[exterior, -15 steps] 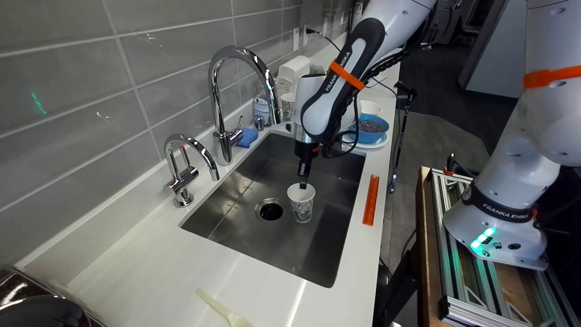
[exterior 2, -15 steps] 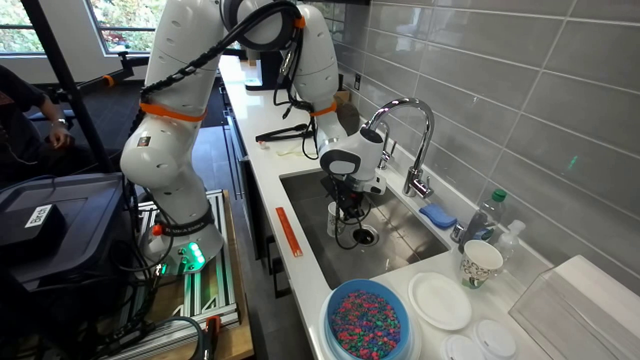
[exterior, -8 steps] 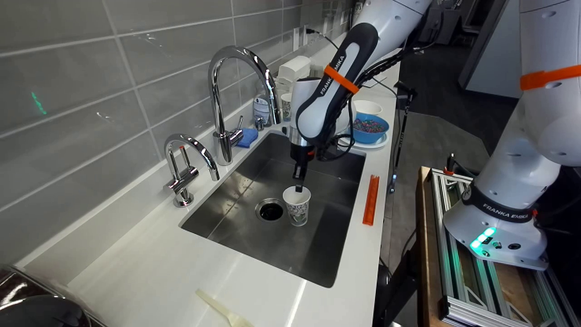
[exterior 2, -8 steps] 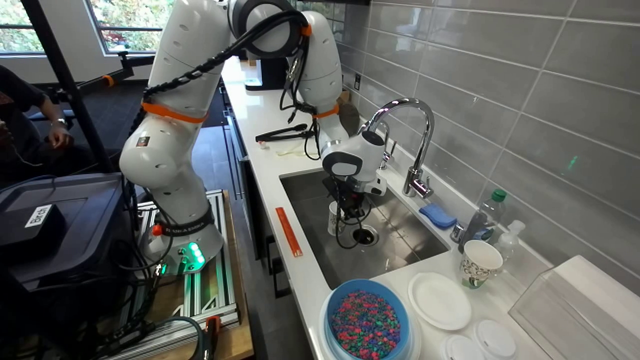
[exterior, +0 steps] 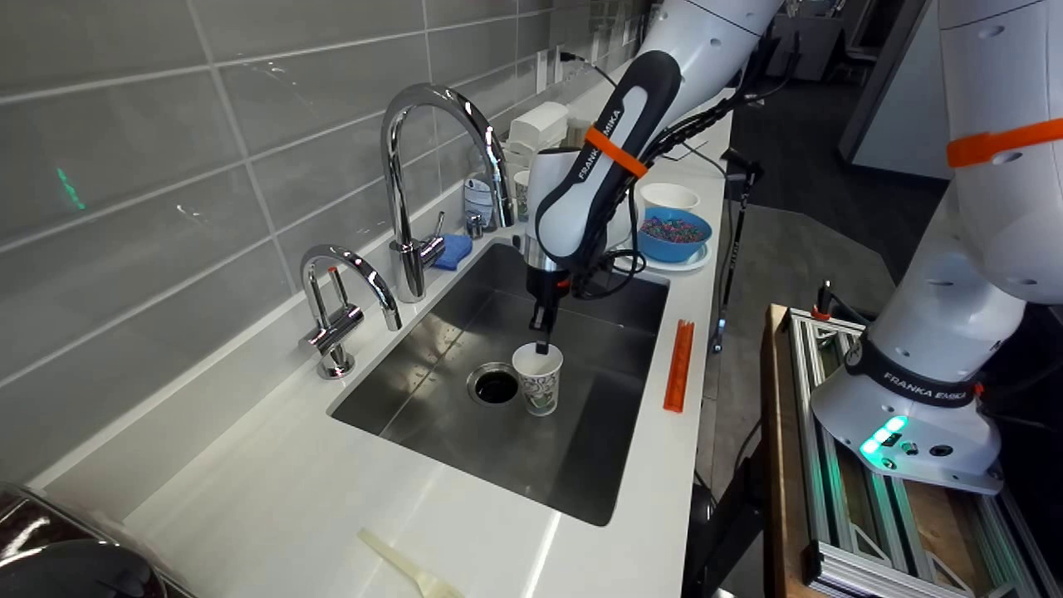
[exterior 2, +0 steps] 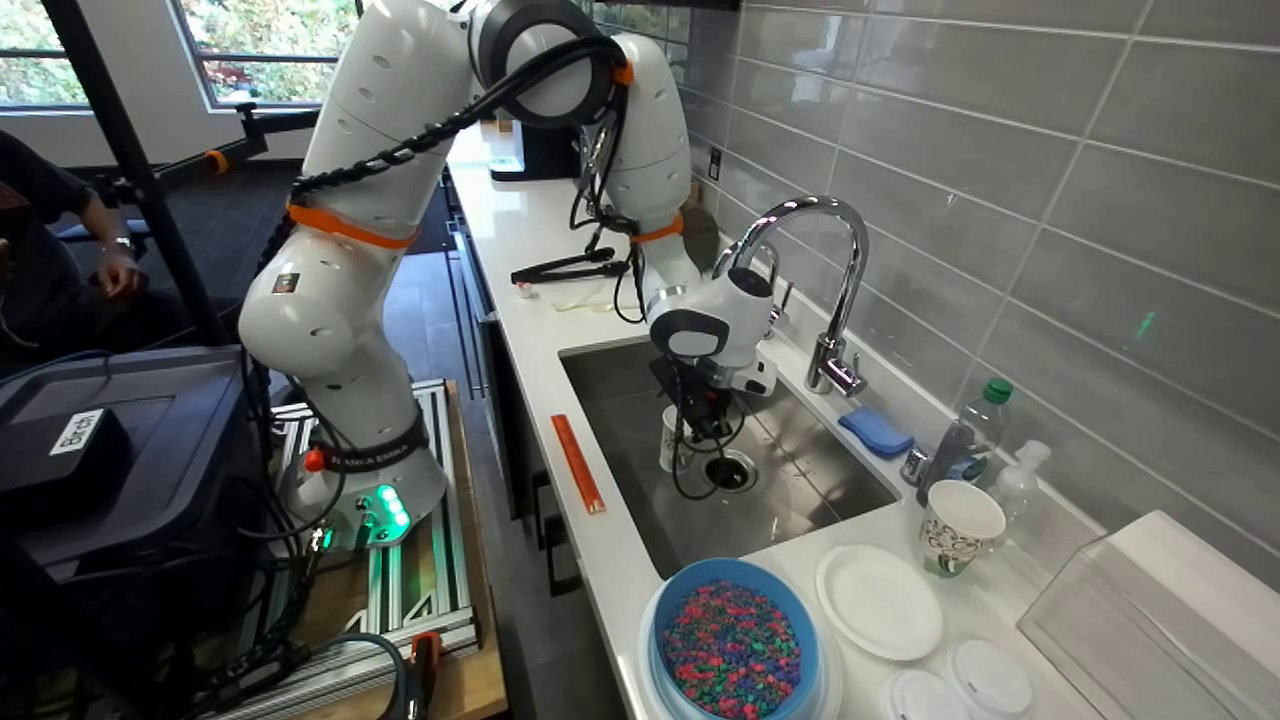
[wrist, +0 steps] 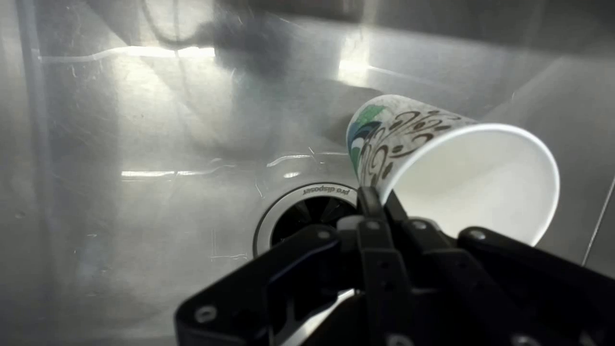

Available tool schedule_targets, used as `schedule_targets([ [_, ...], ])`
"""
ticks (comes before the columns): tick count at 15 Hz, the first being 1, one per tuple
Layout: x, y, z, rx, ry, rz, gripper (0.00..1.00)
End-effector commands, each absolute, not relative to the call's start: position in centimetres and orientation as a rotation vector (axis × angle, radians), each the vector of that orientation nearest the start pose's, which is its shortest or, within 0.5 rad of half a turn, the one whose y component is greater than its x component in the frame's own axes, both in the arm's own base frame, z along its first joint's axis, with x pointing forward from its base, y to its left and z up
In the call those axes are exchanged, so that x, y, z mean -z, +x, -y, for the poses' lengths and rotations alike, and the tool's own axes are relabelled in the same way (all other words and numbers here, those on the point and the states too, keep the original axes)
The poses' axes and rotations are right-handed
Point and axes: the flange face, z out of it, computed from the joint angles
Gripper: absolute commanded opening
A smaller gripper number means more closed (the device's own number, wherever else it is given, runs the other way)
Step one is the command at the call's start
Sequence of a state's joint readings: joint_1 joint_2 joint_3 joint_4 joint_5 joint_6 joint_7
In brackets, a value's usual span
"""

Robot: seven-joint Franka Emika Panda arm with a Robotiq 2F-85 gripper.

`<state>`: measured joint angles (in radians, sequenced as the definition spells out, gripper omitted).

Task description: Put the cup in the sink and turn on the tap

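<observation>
We've got the arm [exterior: 598, 178] sloping down over the sink [exterior: 515, 461], its end aimed downward, fingers [wrist: 378, 237] pinched almost together on the cup [exterior: 541, 394] by its rim, one tip inside and one outside. Cup's roughly upright in the sink, just beside the drain [exterior: 496, 385], though we can't tell if it touches the bottom. Compared to a second ago, we see arm and cup shifted a bit closer to the drain, while the tap [exterior: 401, 208] stands where it was
</observation>
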<state>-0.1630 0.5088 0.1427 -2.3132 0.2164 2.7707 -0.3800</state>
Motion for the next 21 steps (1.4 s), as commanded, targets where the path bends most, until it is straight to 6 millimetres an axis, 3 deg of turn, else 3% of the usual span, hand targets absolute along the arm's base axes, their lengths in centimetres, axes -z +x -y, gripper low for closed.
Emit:
schedule_targets([
  [1, -11.8, 51.0, 1.3, -0.003, -2.959, 0.184, 0.01],
  [8, -11.8, 52.1, 1.8, 0.181, -2.981, 0.101, 0.01],
  [21, -10.3, 52.3, 2.9, 0.194, -3.019, -0.01, 0.01],
])
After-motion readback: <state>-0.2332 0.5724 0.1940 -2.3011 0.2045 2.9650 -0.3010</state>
